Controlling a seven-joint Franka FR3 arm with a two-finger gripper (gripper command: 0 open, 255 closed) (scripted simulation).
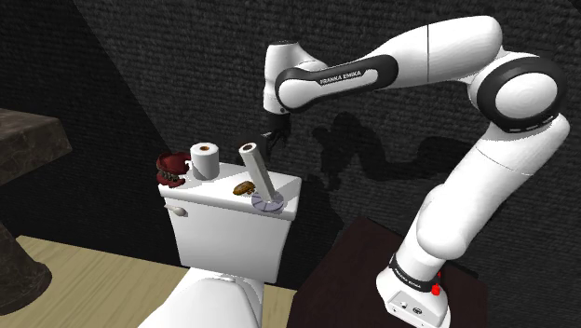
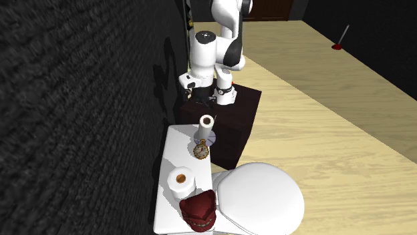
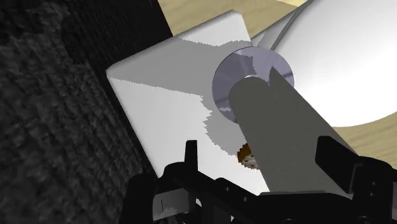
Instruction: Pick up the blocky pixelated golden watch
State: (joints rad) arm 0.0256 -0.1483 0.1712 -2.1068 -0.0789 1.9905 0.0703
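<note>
The golden watch lies on the white toilet tank lid, right beside the disc base of a leaning grey tube. From the second exterior view the watch shows its round face just in front of that tube. My black gripper hangs above the tank's end nearest the stand, higher than the tube's top and apart from it. Looking along the gripper, its fingers stand open, and the tube hides all but a sliver of the watch.
A toilet paper roll and a dark red object stand on the tank's far end. The dark wall runs close behind the tank. The white toilet lid lies in front, and the dark stand sits beside it.
</note>
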